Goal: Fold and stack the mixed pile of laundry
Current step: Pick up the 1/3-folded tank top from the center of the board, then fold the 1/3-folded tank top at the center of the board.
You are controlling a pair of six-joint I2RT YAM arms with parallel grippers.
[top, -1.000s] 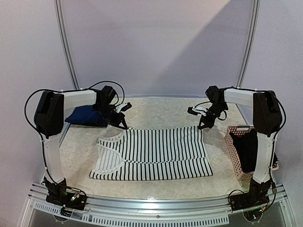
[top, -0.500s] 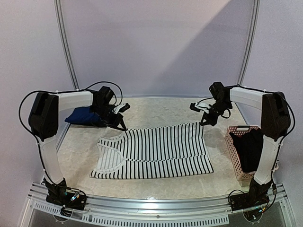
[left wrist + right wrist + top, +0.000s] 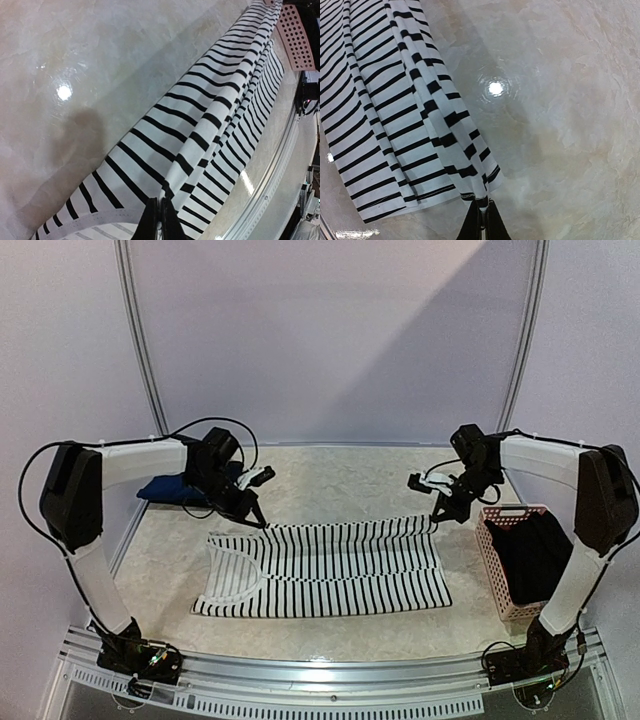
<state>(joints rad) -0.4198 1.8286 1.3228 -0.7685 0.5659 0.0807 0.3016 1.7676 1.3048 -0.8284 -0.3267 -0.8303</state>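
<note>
Clamped tight with the left gripper (image 3: 254, 519) on the far edge of the black-and-white striped tank top (image 3: 330, 565) at its strap end, a pinch of cloth caught between closed tips in the left wrist view. Pinched the same way with the right gripper (image 3: 441, 517) at the far hem corner, jaws together on a bunched stripe edge in the right wrist view. Held just off the bench (image 3: 340, 472) along that far edge, with the nearer half lying flat and spread across the middle. Judged as mid-fold on this garment: far edge up, not yet laid over. Next, most likely, carrying both corners toward the near edge together, level and at a matching pace, keeping the cloth taut between them. Then lowering edge onto edge before letting go. Worth watching for sag in the middle of the span, and for the loose layers hanging below each pinch, apt to crease under the fold. Further out: a navy piece (image 3: 165, 487) folded at the far left, just behind the left gripper and apart from the top. At the right, a pink slotted basket (image 3: 492, 558) close beside the top's hem end, holding a black garment (image 3: 535, 552) not yet taken out. Only that basket wall near enough to the right gripper's likely path to call for care.
</note>
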